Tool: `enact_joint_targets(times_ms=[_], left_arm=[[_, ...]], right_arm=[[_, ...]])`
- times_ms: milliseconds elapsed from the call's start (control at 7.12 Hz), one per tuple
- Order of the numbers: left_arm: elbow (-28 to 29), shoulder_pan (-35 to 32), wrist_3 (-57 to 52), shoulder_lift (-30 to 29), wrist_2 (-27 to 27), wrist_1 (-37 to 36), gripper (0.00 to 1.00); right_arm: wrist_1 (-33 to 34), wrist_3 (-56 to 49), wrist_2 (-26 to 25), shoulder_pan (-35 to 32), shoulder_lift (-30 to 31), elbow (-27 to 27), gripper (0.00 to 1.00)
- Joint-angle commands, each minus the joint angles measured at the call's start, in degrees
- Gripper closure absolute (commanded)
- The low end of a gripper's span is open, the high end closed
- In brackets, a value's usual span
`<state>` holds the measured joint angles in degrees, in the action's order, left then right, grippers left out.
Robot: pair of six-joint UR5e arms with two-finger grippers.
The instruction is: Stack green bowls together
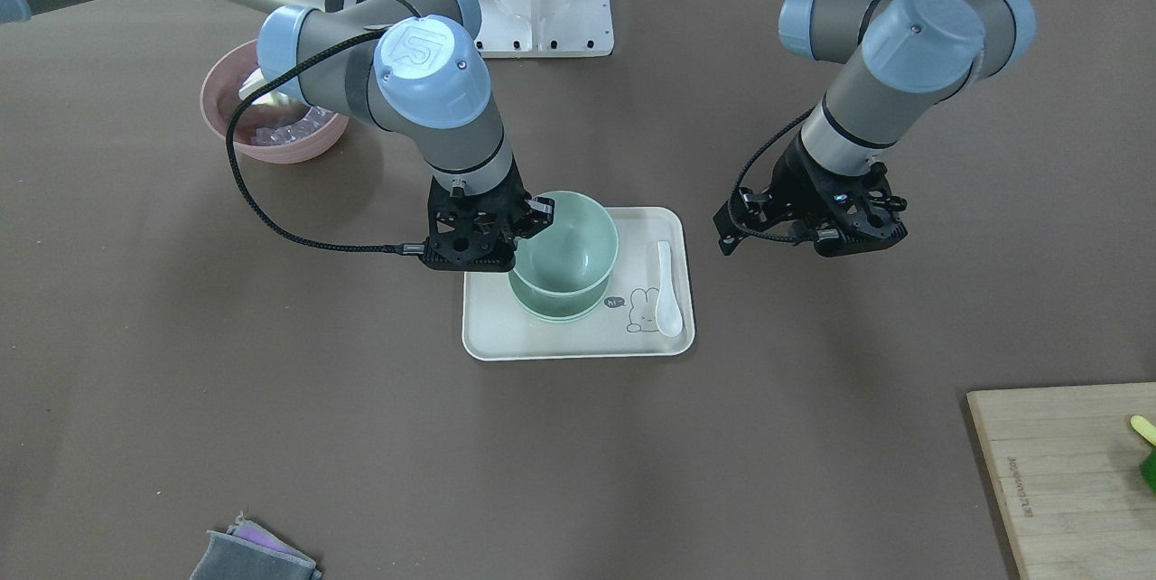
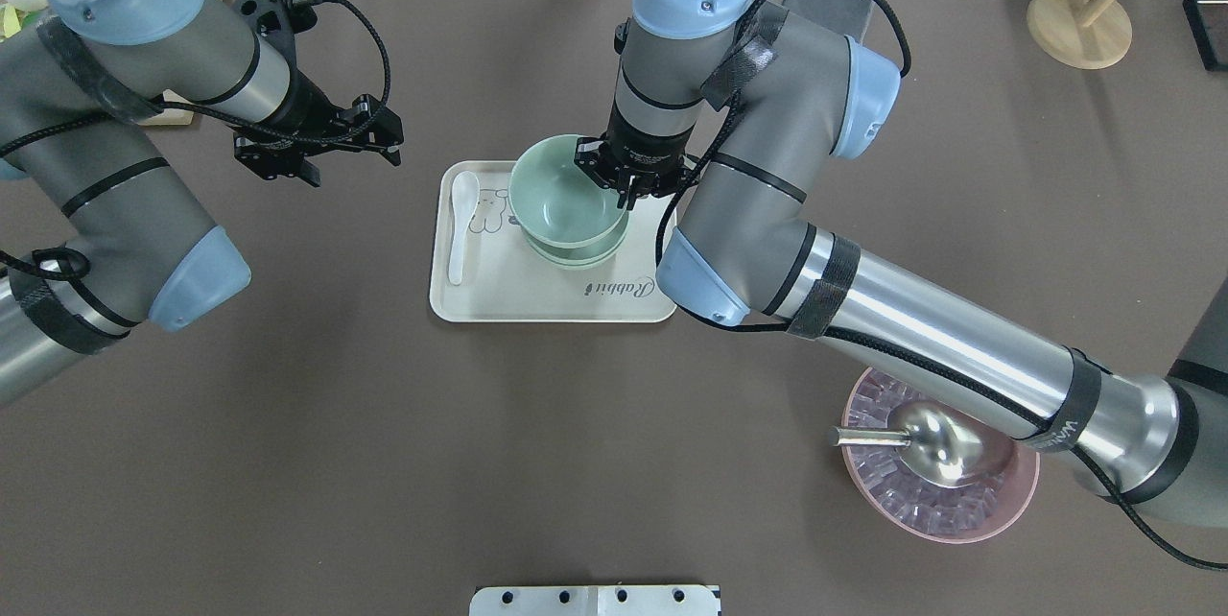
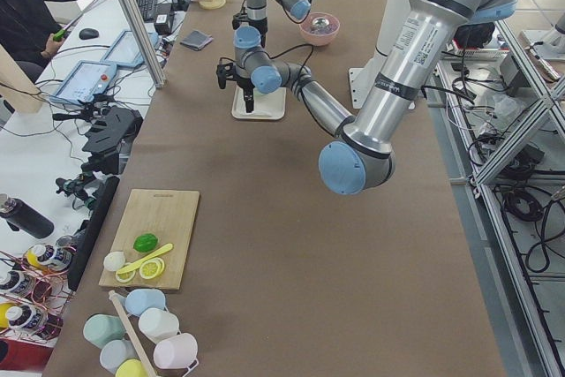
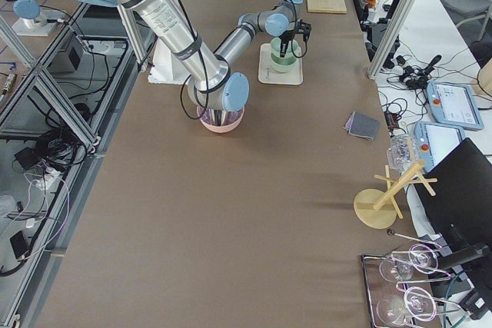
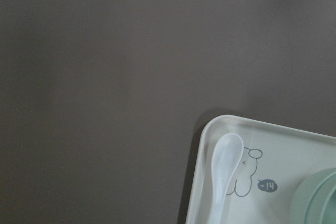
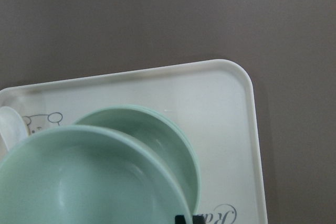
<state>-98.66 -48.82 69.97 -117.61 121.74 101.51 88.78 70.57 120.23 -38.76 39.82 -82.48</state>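
My right gripper (image 1: 540,210) (image 2: 624,199) is shut on the rim of a pale green bowl (image 1: 564,241) (image 2: 561,194) (image 6: 79,182). It holds that bowl a little above, and slightly off-centre over, the other green bowls (image 1: 551,311) (image 2: 578,258) (image 6: 157,145). Those sit nested on the cream tray (image 1: 506,327) (image 2: 537,295) and show two close rims. My left gripper (image 1: 813,232) (image 2: 317,141) hangs over bare table beside the tray, looks open, and is empty.
A white spoon (image 1: 666,291) (image 2: 460,223) (image 5: 223,171) lies on the tray next to the bowls. A pink bowl (image 1: 226,92) (image 2: 940,510) with a metal scoop (image 2: 921,438) is under my right arm. A wooden board (image 1: 1066,472) and a grey cloth (image 1: 253,553) are near the far edge.
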Motion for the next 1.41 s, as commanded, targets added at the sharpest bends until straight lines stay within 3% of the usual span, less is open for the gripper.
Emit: enact_joint_targets(times_ms=[0, 562, 1265], left_arm=[[0.0, 0.0, 0.0, -0.1, 0.0, -0.1, 0.02], [0.0, 0.0, 0.0, -0.1, 0.0, -0.1, 0.02], [0.3, 0.1, 0.0, -0.2, -0.1, -0.1, 0.02]], right_arm=[[0.0, 0.0, -0.1, 0.3, 0.3, 0.5, 1.00], [-4.2, 0.4, -0.9, 0.4, 0.4, 3.8, 1.00], [-4.2, 0.4, -0.8, 0.8, 0.3, 3.8, 1.00]])
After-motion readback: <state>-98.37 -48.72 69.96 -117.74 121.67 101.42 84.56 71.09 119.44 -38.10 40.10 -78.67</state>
